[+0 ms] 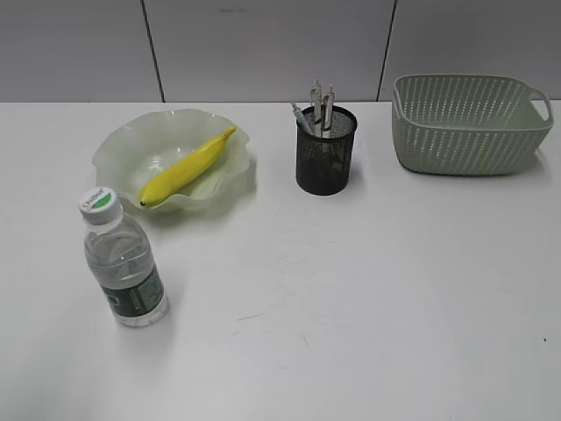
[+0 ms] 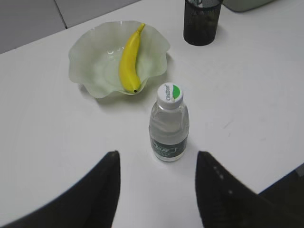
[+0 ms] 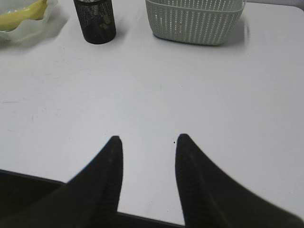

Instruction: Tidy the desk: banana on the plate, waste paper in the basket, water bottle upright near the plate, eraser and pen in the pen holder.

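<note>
Four task items sit sorted in the exterior view, neither arm in sight. Banana (image 1: 188, 167) lies diagonally inside the plate (image 1: 118, 145), dark tip at the near rim. Water bottle (image 1: 124, 260) stands upright, cap up, just in front of the plate's near-left edge, apart from it; that matches the placement asked for. Pen holder (image 1: 326, 150) stands centre-back with pens (image 1: 320, 105) sticking out; eraser cannot be made out through the mesh. Basket (image 1: 469, 123) stands back right; its inside is hidden from this angle, so the waste paper cannot be confirmed. No loose scrap on the desk (image 1: 351, 307).

Left wrist view: left gripper (image 2: 157, 190) hangs above and short of the bottle, fingers apart on either side of empty tabletop, touching nothing. Bottle stands free, which reads as released, job likely done.

Right wrist view: right gripper (image 3: 147, 156) hovers over bare desk near the front edge, fingers spread, empty, well apart from basket and holder. Judgement: task looks essentially complete.
</note>
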Motion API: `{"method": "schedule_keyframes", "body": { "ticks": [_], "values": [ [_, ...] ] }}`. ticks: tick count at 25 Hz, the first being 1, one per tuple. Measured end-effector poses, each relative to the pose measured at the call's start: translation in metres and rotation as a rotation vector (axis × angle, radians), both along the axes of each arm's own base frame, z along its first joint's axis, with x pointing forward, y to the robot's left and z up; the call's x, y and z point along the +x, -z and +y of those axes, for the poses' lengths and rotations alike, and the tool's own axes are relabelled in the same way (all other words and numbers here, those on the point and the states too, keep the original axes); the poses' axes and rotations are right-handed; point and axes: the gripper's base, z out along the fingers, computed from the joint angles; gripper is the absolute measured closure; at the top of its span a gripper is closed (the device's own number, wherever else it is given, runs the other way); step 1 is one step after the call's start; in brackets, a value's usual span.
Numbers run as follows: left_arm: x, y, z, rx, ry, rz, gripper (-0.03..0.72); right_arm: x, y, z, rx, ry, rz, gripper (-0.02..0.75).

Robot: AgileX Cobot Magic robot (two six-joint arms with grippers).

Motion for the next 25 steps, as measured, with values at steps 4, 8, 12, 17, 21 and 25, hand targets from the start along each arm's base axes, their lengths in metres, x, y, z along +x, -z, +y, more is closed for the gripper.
{"method": "schedule_keyframes", "body": {
  "ticks": [4, 8, 12, 17, 21, 25],
  "values": [
    [-0.027, 0.018, 0.022, -0.067, -0.001, -0.066, 0.306, 0.0, 0.0, 0.0, 0.0, 0.0, 0.0, 0.43],
    [-0.038, 0.034, 0.027, -0.122, 0.018, -0.07, 0.306, 0.0, 0.0, 0.0, 0.0, 0.0, 0.0, 0.43],
    [-0.036, 0.037, 0.023, -0.18, 0.041, -0.133, 0.307, 0.0, 0.0, 0.0, 0.0, 0.0, 0.0, 0.43],
    [-0.034, 0.041, 0.02, -0.203, 0.053, -0.147, 0.311, 0.0, 0.0, 0.0, 0.0, 0.0, 0.0, 0.43],
    [-0.039, 0.035, 0.025, -0.178, 0.039, -0.108, 0.336, 0.0, 0.0, 0.0, 0.0, 0.0, 0.0, 0.43],
    [-0.043, 0.036, 0.029, -0.141, 0.028, -0.061, 0.368, 0.0, 0.0, 0.0, 0.0, 0.0, 0.0, 0.43]
  ]
}}
